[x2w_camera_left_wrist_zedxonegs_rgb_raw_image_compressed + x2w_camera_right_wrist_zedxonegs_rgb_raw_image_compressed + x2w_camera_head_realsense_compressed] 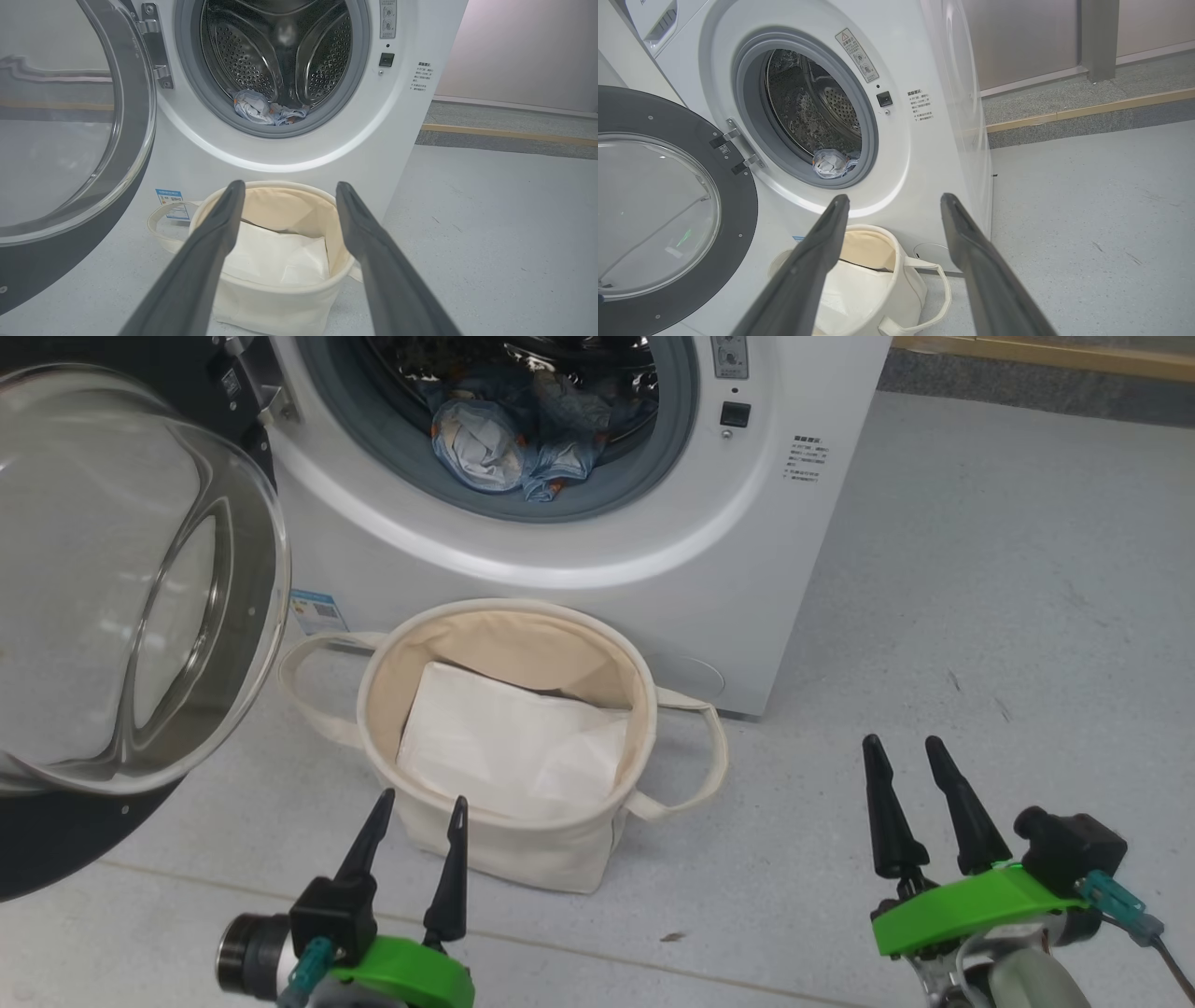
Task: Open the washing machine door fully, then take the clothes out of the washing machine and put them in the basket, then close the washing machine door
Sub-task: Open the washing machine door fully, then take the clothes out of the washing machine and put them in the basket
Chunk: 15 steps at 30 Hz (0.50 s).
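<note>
The white washing machine (579,551) (196,154) (915,154) stands ahead with its door (140,597) (70,140) (658,214) swung wide to the left. Light blue clothes (513,439) (266,109) (831,163) lie bunched at the drum's front lip. Below the opening sits the cream basket (513,849) (275,303) (906,284), holding a flat white sheet (509,742). My left gripper (418,805) (289,186) hovers open just in front of the basket's near rim, empty. My right gripper (904,744) (894,198) is open over the floor to the basket's right, holding nothing.
Grey floor (980,616) spreads to the right of the washer. A raised step with a wooden edge (1087,109) (509,133) runs along the wall behind. The open door fills the space left of the basket.
</note>
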Tool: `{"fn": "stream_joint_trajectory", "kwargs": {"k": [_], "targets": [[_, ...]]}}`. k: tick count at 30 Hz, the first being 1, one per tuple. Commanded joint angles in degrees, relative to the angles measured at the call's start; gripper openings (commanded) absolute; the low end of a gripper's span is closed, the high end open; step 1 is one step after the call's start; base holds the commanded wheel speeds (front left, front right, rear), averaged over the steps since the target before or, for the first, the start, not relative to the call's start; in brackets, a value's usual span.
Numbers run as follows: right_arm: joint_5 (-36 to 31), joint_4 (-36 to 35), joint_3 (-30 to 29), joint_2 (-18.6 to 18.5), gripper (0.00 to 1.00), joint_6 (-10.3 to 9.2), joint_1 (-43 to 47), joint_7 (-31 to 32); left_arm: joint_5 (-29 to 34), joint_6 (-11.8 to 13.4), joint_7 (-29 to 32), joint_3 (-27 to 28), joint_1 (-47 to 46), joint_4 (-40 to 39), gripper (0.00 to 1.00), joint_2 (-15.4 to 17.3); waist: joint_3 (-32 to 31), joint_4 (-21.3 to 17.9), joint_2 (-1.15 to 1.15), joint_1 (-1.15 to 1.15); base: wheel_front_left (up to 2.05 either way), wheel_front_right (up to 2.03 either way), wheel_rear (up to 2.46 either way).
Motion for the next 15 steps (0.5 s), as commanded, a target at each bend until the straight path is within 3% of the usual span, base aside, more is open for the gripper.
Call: {"fn": "stream_joint_trajectory", "kwargs": {"k": [1, 15], "targets": [[-0.1, -1.8, 1.4, 0.2, 1.00, 0.01, -1.3, -0.7, 0.1, 0.3, -0.7, 2.2, -1.0, -2.2, 1.00, 0.0, -0.1, 0.0, 0.00, 0.00, 0.00, 0.00, 0.00], [0.0, -1.4, 1.5, 0.2, 1.00, 0.01, -1.3, -0.7, 1.1, 0.8, -0.7, 1.8, -0.1, -3.1, 1.00, -0.1, -0.4, 0.4, 0.00, 0.00, 0.00, 0.00, 0.00]]}}
